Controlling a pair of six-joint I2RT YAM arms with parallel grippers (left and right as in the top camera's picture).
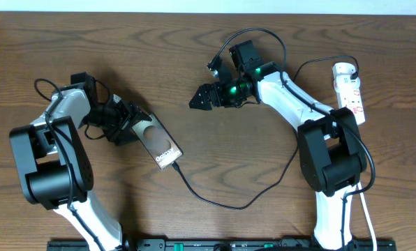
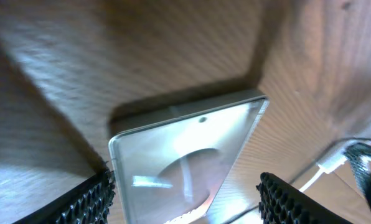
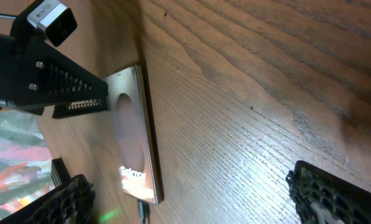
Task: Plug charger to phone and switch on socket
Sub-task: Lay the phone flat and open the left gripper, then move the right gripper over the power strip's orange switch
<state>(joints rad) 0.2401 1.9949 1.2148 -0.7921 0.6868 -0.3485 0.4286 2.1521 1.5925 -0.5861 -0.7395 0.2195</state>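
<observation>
The phone [image 1: 158, 143] lies flat and diagonal on the table, its lettering toward the lower right end. The black charger [image 1: 225, 204] runs from that end in a long loop toward the right arm. In the right wrist view its plug tip [image 3: 144, 212] sits against the phone [image 3: 133, 140]. My left gripper [image 1: 130, 124] is open around the phone's upper left end. The phone [image 2: 185, 155] lies between its fingers [image 2: 91, 200], with a gap on the right side. My right gripper [image 1: 199, 97] hovers open over bare wood, right of the phone. The white socket [image 1: 350, 89] lies far right.
The socket's white cord passes the right arm's base [image 1: 333, 160] toward the front edge. A black rail [image 1: 215, 245] runs along the table's front edge. The table [image 1: 194, 42] is dark wood.
</observation>
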